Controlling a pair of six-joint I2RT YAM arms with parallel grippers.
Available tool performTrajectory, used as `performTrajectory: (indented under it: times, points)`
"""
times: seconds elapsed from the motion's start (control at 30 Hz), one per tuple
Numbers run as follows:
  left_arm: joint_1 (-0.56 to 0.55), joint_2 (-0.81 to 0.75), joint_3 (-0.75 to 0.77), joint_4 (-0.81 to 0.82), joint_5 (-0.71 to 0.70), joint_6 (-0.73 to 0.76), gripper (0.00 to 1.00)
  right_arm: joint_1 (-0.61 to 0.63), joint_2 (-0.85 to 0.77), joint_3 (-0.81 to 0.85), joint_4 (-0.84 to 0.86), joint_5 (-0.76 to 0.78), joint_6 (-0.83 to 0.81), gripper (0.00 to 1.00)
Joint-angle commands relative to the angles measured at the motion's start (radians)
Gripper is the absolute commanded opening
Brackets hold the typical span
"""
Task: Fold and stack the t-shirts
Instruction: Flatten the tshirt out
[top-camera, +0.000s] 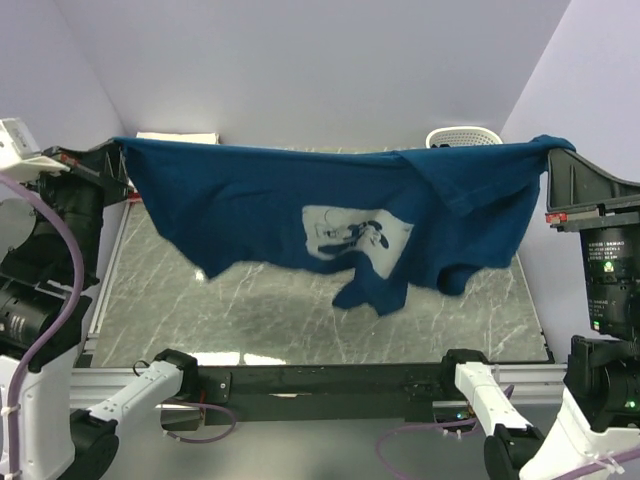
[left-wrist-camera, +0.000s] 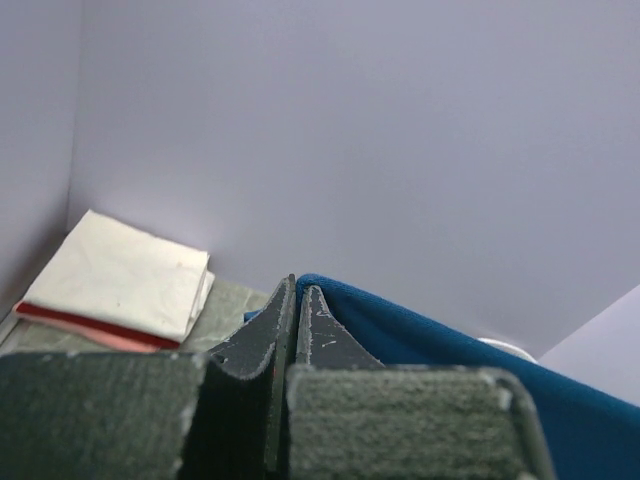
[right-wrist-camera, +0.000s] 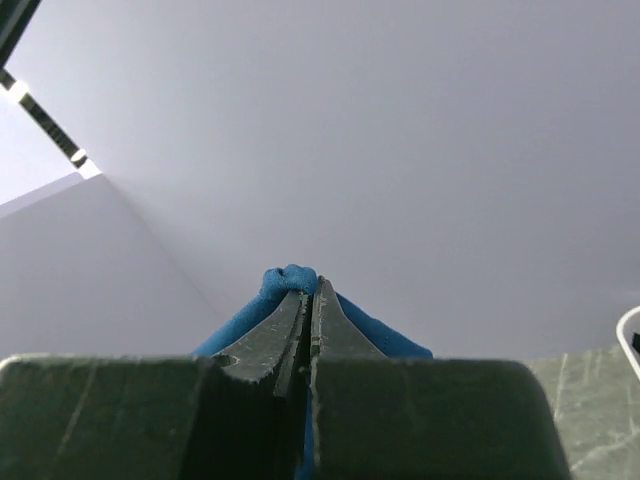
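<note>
Cloth hangs limp: navy t-shirt (top-camera: 330, 215) is spread in the air above the worktop (top-camera: 250, 325), with left hand (left-wrist-camera: 297, 290) and right hand (right-wrist-camera: 310, 288) each pinching its upper edge. I judge it light, soft and prone to sagging, so I would grip it at the hems.

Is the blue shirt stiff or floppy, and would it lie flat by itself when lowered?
Likely very floppy: pinched at two ends by the left pincer and right pincer, the blue shirt sags and its lower edge hangs in uneven folds. Probably light, since two small pinches carry it. Lowered onto the table, it may bunch up.
</note>
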Motion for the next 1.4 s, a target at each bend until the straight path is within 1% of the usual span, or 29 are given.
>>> performTrajectory:
  times: [0.0, 0.1, 0.13, 0.2, 0.3, 0.37, 0.43, 0.47, 0.53, 0.57, 0.6, 0.63, 0.7, 0.77, 0.8, 0.83, 0.9, 0.93, 0.97, 1.03, 1.07, 1.13, 1.17, 1.2, 1.23, 1.27, 1.3, 1.33, 1.37]
  points:
    - [0.007, 0.061, -0.023, 0.117, -0.004, 0.049, 0.01, -0.011, 0.075, -0.015, 0.082, -0.029, 0.042, 0.0]
    - [0.007, 0.125, -0.051, 0.2, 0.014, 0.039, 0.01, -0.011, 0.122, -0.064, 0.18, -0.089, 0.08, 0.0]
    - [0.007, 0.162, -0.057, 0.223, 0.029, 0.037, 0.01, -0.011, 0.148, -0.105, 0.245, -0.103, 0.091, 0.0]
    - [0.009, 0.2, -0.078, 0.307, 0.036, 0.042, 0.01, -0.011, 0.18, -0.165, 0.312, -0.128, 0.114, 0.0]
    - [0.044, 0.294, -0.08, 0.425, 0.074, 0.049, 0.01, -0.011, 0.289, -0.199, 0.454, -0.136, 0.139, 0.0]
    - [0.075, 0.383, -0.048, 0.493, 0.138, 0.043, 0.01, -0.011, 0.347, -0.201, 0.513, -0.148, 0.157, 0.0]
    - [0.125, 0.48, -0.016, 0.536, 0.178, 0.031, 0.01, -0.011, 0.451, -0.144, 0.56, -0.165, 0.162, 0.0]
    - [0.147, 0.515, 0.004, 0.562, 0.233, 0.028, 0.01, -0.011, 0.487, -0.112, 0.57, -0.168, 0.165, 0.0]
    - [0.196, 0.617, 0.087, 0.617, 0.285, 0.016, 0.01, -0.011, 0.582, -0.008, 0.586, -0.169, 0.165, 0.0]
    - [0.21, 0.654, 0.128, 0.617, 0.324, 0.011, 0.01, -0.011, 0.608, 0.03, 0.585, -0.166, 0.165, 0.0]
    - [0.225, 0.689, 0.221, 0.616, 0.341, 0.008, 0.01, -0.011, 0.633, 0.101, 0.586, -0.162, 0.165, 0.0]
    - [0.245, 0.751, 0.268, 0.605, 0.353, 0.008, 0.01, -0.011, 0.671, 0.132, 0.587, -0.16, 0.163, 0.0]
    - [0.266, 0.794, 0.375, 0.6, 0.379, 0.005, 0.01, -0.011, 0.694, 0.21, 0.6, -0.145, 0.162, 0.0]
    - [0.305, 0.825, 0.43, 0.607, 0.396, -0.007, 0.0, -0.011, 0.707, 0.233, 0.622, -0.136, 0.165, 0.0]
    - [0.306, 0.826, 0.434, 0.61, 0.419, -0.024, 0.01, -0.011, 0.704, 0.227, 0.631, -0.134, 0.168, 0.0]
    - [0.349, 0.819, 0.429, 0.619, 0.43, -0.032, 0.01, -0.011, 0.69, 0.214, 0.637, -0.134, 0.172, 0.0]
    - [0.371, 0.793, 0.361, 0.631, 0.462, -0.05, 0.01, -0.011, 0.643, 0.105, 0.666, -0.14, 0.18, 0.0]
    - [0.375, 0.75, 0.316, 0.668, 0.473, -0.053, 0.01, -0.011, 0.624, 0.051, 0.68, -0.142, 0.188, 0.0]
    - [0.376, 0.725, 0.219, 0.679, 0.48, -0.056, 0.01, -0.011, 0.6, -0.062, 0.692, -0.143, 0.189, 0.0]
    - [0.376, 0.653, 0.112, 0.694, 0.491, -0.078, 0.01, -0.011, 0.526, -0.189, 0.715, -0.149, 0.204, 0.0]
    - [0.377, 0.627, 0.001, 0.702, 0.493, -0.102, 0.01, -0.011, 0.5, -0.321, 0.737, -0.158, 0.211, 0.0]
    - [0.376, 0.544, -0.128, 0.714, 0.503, -0.139, 0.01, -0.011, 0.416, -0.452, 0.731, -0.172, 0.22, 0.0]
    - [0.376, 0.517, -0.264, 0.729, 0.508, -0.159, 0.01, -0.011, 0.386, -0.591, 0.729, -0.18, 0.223, 0.0]
    - [0.376, 0.488, -0.332, 0.728, 0.505, -0.212, 0.01, -0.011, 0.324, -0.663, 0.723, -0.186, 0.226, 0.0]
    - [0.376, 0.434, -0.4, 0.731, 0.504, -0.236, 0.01, -0.011, 0.293, -0.734, 0.711, -0.188, 0.222, 0.0]
    - [0.376, 0.408, -0.533, 0.731, 0.499, -0.257, 0.01, -0.011, 0.262, -0.868, 0.697, -0.191, 0.218, 0.0]
    - [0.376, 0.356, -0.596, 0.72, 0.488, -0.301, 0.01, -0.012, 0.206, -0.935, 0.677, -0.197, 0.208, 0.0]
    - [0.376, 0.333, -0.72, 0.714, 0.47, -0.323, 0.01, -0.012, 0.179, -0.998, 0.66, -0.191, 0.186, 0.0]
    - [0.377, 0.31, -0.779, 0.708, 0.458, -0.348, 0.01, -0.012, 0.155, -1.118, 0.636, -0.191, 0.182, 0.0]
